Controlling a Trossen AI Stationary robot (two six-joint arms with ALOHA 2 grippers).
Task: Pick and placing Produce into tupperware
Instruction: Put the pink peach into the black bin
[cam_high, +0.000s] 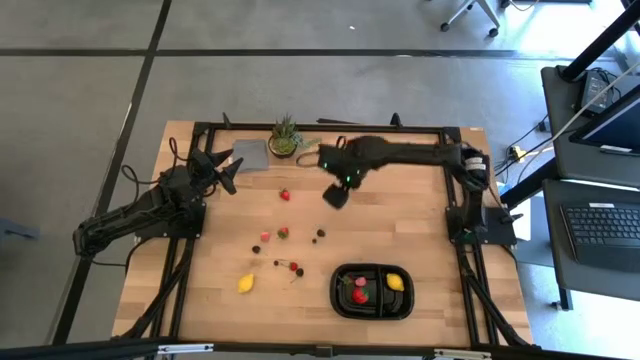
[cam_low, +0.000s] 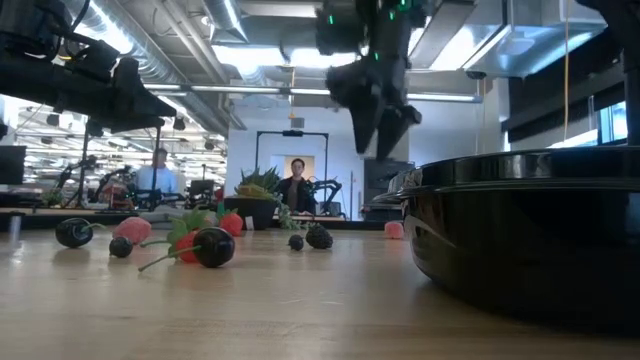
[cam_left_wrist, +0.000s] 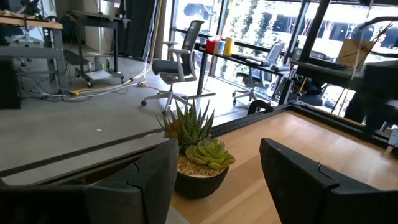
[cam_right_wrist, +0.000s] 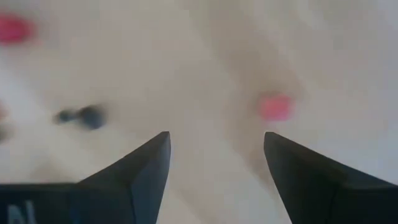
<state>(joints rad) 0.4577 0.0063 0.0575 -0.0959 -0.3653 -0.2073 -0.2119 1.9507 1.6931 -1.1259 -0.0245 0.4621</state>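
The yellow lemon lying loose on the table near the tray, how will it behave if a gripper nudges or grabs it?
The lemon looks small and rounded, lying free on bare wood, so a nudge would likely roll it. Its oval shape suggests a wobbling rather than straight roll. It is probably light, and its smooth curved skin may slip from narrow fingers unless gripped across the middle.

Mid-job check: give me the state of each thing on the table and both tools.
Tupperware: on the table, holding a strawberry and a lemon.
Second lemon: loose on the table.
Right tool: open, empty, above the table.
Left tool: open, empty, by the potted plant.
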